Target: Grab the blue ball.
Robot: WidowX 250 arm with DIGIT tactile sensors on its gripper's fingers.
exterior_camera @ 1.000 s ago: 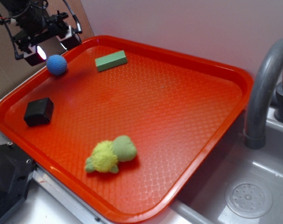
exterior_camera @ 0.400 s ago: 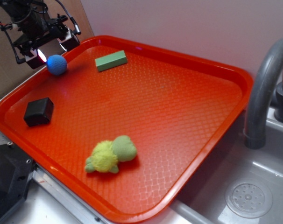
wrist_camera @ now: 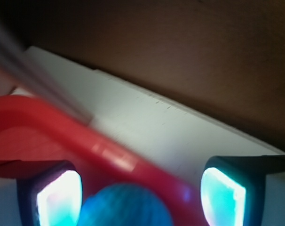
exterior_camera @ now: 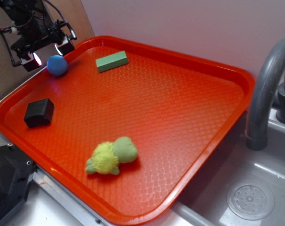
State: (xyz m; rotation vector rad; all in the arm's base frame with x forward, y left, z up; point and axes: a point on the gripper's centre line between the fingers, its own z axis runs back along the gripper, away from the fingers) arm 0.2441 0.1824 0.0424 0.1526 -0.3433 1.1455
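Approach step: open fingers (exterior_camera: 44,53) hover at the blue ball's (exterior_camera: 57,65) ten o'clock; next, descend and close

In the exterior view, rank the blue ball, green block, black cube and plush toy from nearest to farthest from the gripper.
Measured from the gripper at the tray's far left corner:
1. Blue ball, right beside the fingertips, just inside the rim.
2. Black cube, along the left edge, and green block, along the back edge: too close to call.
3. Plush toy, near the front edge, clearly farthest.
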